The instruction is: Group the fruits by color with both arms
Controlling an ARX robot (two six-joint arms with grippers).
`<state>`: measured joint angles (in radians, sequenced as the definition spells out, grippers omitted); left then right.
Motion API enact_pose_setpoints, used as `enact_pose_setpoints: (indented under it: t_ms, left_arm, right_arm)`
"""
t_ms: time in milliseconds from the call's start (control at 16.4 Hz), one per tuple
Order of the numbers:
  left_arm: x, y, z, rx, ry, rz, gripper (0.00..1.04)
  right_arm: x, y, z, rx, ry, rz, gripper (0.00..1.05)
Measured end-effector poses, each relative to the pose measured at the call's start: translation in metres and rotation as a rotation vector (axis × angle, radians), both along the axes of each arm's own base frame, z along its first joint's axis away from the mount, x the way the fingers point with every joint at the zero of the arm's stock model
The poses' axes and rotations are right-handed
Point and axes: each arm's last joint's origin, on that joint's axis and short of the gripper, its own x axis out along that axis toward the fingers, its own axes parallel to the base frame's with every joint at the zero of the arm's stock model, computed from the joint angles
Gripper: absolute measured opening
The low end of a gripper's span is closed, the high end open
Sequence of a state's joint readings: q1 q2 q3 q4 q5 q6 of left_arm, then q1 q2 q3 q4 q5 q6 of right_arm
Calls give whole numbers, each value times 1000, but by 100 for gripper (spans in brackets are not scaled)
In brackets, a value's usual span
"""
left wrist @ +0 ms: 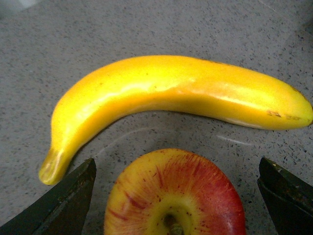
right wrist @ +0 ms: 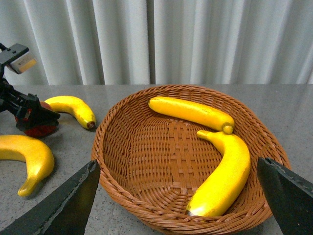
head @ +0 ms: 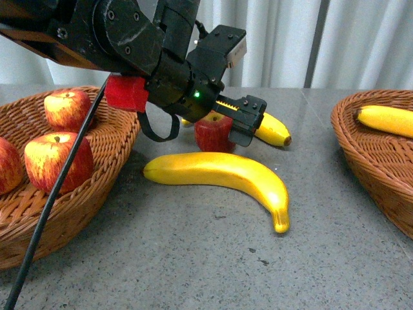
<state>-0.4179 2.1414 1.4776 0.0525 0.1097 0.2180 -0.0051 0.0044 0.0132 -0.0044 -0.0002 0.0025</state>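
Observation:
A red-and-yellow apple (head: 211, 134) (left wrist: 176, 198) stands on the grey table, and my left gripper (head: 227, 128) (left wrist: 177, 169) is open around it, one dark finger (left wrist: 73, 196) on each side, not touching. Just past it lies a long banana (left wrist: 171, 95) (head: 222, 175). A second banana (head: 274, 129) lies in front of the apple. Three apples (head: 57, 160) sit in the left wicker basket (head: 119, 139). My right gripper (right wrist: 177, 165) hangs open above the right basket (right wrist: 146, 147) (head: 352, 139), which holds two bananas (right wrist: 225, 171) (right wrist: 190, 111). It does not show in the front view.
The left arm's black cable (head: 58, 187) runs down across the left basket in the front view. White curtains (right wrist: 171, 39) close off the far side of the table. In the right wrist view the left arm (right wrist: 22, 105) shows at the far left beside the table bananas (right wrist: 73, 107).

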Motion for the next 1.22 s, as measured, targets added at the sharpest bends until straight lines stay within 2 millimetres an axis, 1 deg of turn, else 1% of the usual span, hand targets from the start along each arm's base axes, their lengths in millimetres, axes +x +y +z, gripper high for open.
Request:
enact_pose_setpoints:
  t_ms: [122, 183, 305, 366, 427, 549, 672, 733, 794, 855, 916, 977, 1038, 1160, 1221]
  left_arm:
    - [4, 1, -9, -3, 32, -15, 98]
    - [5, 1, -10, -6, 31, -15, 91]
    - [8, 3, -7, -23, 30, -24, 73]
    - [9, 3, -5, -27, 28, -21, 68]
    - [9, 4, -5, -28, 28, -19, 66]
    - [9, 4, -4, -26, 23, -12, 65]
    - [3, 12, 13, -42, -19, 34, 65]
    - [-2, 18, 32, -68, -64, 79, 64]
    - [-8, 30, 55, -96, -115, 143, 64]
    - [-19, 53, 86, -142, -177, 275, 64]
    - [-27, 70, 98, -173, -160, 382, 64]
    - [-33, 87, 99, -214, -139, 498, 64]
    - [-38, 102, 89, -238, -100, 598, 64]
    - [-44, 112, 68, -240, -22, 699, 64]
    - [-45, 113, 65, -248, -12, 723, 64]
  right_arm:
    - [0, 0, 0, 0, 0, 0, 98]
    - [0, 0, 0, 0, 0, 0, 98]
    - [0, 0, 0, 0, 0, 0, 98]
    - [0, 0, 0, 0, 0, 0, 98]
    - [0, 0, 0, 0, 0, 0, 98]
    - [0, 0, 0, 0, 0, 0, 98]
    - [0, 0, 0, 0, 0, 0, 98]
    - [0, 0, 0, 0, 0, 0, 98]
    - [0, 0, 0, 0, 0, 0, 98]
    - [0, 0, 0, 0, 0, 0, 98]
    - [0, 0, 0, 0, 0, 0, 98]
    - [0, 0, 0, 0, 0, 0, 98]
    - [0, 0, 0, 0, 0, 0, 98]
    - [0, 0, 0, 0, 0, 0, 98]
    - [0, 0, 0, 0, 0, 0, 98]
